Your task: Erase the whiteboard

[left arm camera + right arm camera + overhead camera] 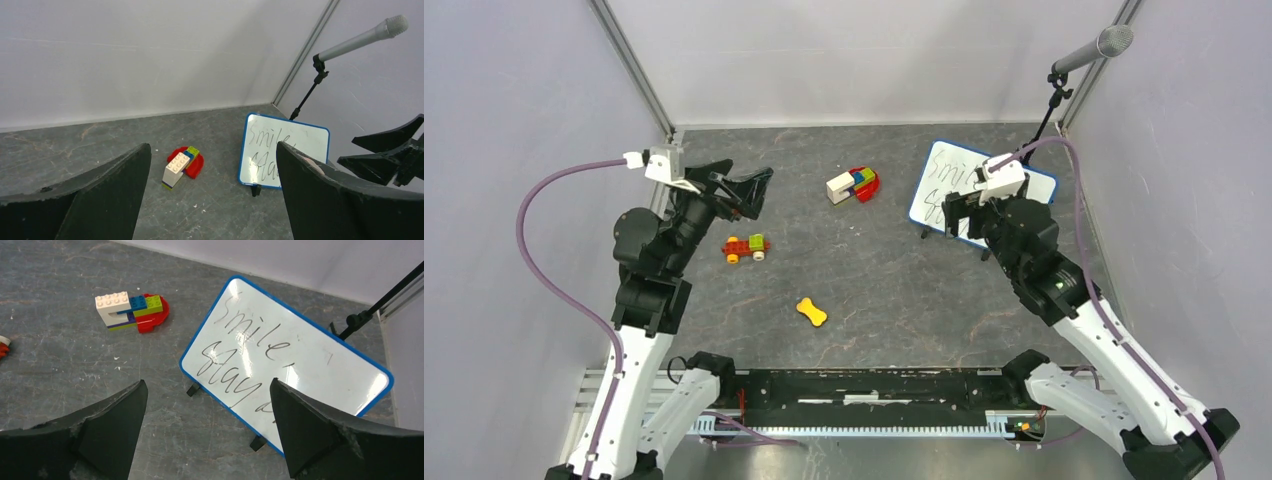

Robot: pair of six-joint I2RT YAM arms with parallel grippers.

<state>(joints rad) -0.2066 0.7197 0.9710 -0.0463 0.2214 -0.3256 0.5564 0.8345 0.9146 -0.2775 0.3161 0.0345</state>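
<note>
Jaws wide on both arms — right jaws above whiteboard (pixel 320 372) near rim, handwriting unwiped, open tabletop (pixel 60 365) leftward.

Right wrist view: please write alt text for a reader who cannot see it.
A blue-rimmed whiteboard with black handwriting, "Smile" and "Stay", stands on black feet on the grey table. The open right pincer hovers above; a toy-brick stack lies left.

left tool (pixel 212 148) and right tool (pixel 208 382) both aloft, spread wide.
</note>
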